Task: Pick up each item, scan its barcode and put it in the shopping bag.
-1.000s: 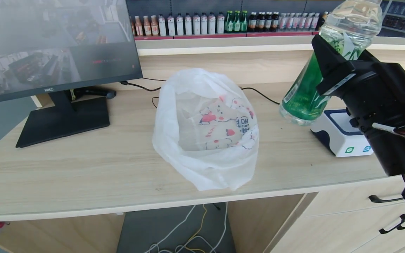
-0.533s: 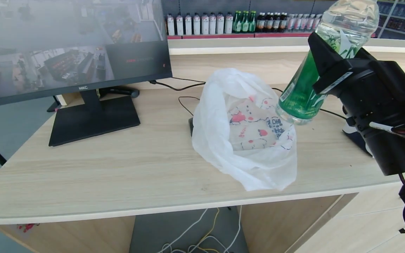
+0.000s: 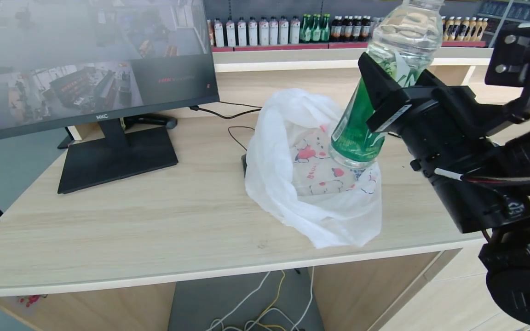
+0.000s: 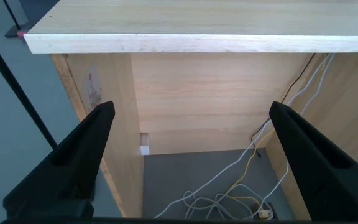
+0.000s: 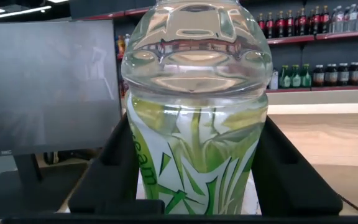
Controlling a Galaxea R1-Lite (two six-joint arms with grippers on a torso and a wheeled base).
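Head view: the right gripper (image 3: 387, 99) is clamped round the waist of the green-labelled bottle (image 3: 354, 133). The bottle hangs tilted, its base over the shopping bag (image 3: 288, 202) at about the two o'clock of the bag's mouth. The monitor (image 3: 85, 59) stands at the bag's ten o'clock.

Left wrist view: the left gripper (image 4: 191, 162) is spread wide, holding nothing, below the counter (image 4: 197, 37) edge.

Right wrist view: both fingers (image 5: 114, 168) press the bottle's sides. It looks full and smooth, so I'd reckon it heavy and slippery, and the middle of the body is the sound hold.
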